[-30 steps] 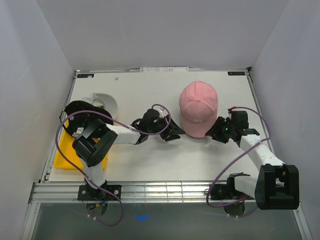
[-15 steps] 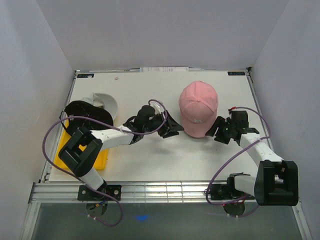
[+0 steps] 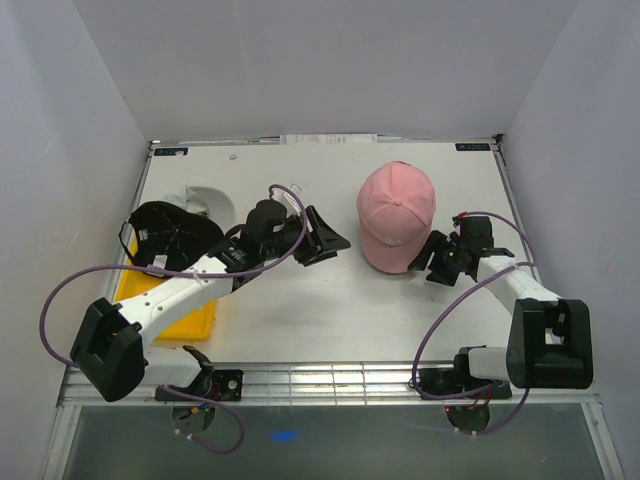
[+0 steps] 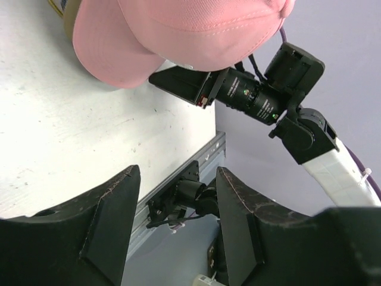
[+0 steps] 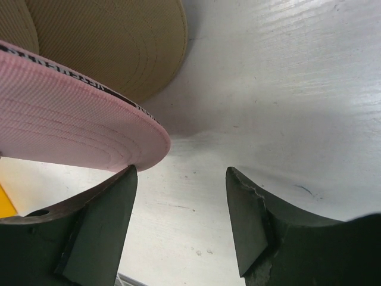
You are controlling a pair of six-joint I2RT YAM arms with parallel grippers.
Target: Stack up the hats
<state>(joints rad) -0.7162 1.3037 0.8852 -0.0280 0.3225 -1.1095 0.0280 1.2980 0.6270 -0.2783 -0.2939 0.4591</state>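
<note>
Shows the pink cap [image 3: 397,215] right of centre on the desk [image 3: 300,320], crown up and brim toward the near edge. In the right wrist view it is seated over a tan cap [image 5: 119,47], whose brim peeks out beneath; reads as a stack already begun on that spot. Puts the black cap [image 3: 170,232] at the far left over the yellow tray [image 3: 197,320], with a white cap [image 3: 210,202] just behind it, both well apart from the stack and probably next to be fetched. Finds the right tool [image 3: 432,262] low at the near-right side of the pink brim, jaws apart and clamped on nothing. One finger sits just beside the brim edge, which looks like a stance for steadying or releasing, not for lifting. Finds the left tool [image 3: 325,238] between the two groups, jaws apart and empty, pointed toward the pink cap. Suggests swinging left for the black cap, minding its soft crown and the tray rim under it.
</note>
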